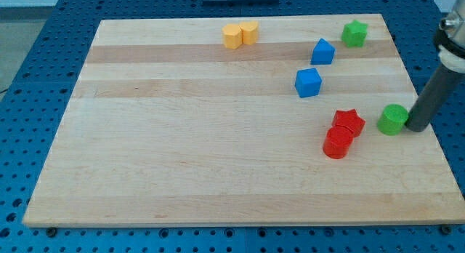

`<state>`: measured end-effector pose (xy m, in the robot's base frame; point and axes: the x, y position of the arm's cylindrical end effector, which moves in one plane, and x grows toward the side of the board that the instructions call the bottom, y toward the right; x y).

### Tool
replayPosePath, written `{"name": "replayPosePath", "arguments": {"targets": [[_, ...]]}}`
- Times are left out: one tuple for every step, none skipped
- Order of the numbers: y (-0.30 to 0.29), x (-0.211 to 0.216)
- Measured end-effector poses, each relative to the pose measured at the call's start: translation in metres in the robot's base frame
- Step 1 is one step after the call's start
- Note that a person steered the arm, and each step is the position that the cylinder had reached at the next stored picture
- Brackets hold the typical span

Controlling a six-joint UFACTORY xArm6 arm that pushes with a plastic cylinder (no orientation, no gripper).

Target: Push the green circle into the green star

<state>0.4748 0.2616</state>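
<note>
The green circle (392, 119) sits near the board's right edge, at mid height. The green star (354, 33) lies at the view's top right, well above the circle. My tip (417, 127) is at the end of the dark rod, right beside the circle on its right, touching or nearly touching it.
A red star (349, 122) and a red circle (338, 143) lie just left of the green circle. Two blue blocks (323, 51) (308, 83) lie between the circle and the star, to the left. Two yellow blocks (239, 34) sit at the top centre. The wooden board's right edge (427, 137) is close.
</note>
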Motion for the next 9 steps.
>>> {"name": "replayPosePath", "arguments": {"targets": [[-0.014,-0.001],[0.0,0.001],[-0.008,0.04],[-0.037,0.052],[-0.047,0.052],[-0.047,0.039],[-0.048,0.006],[-0.056,-0.029],[-0.064,-0.069]]}}
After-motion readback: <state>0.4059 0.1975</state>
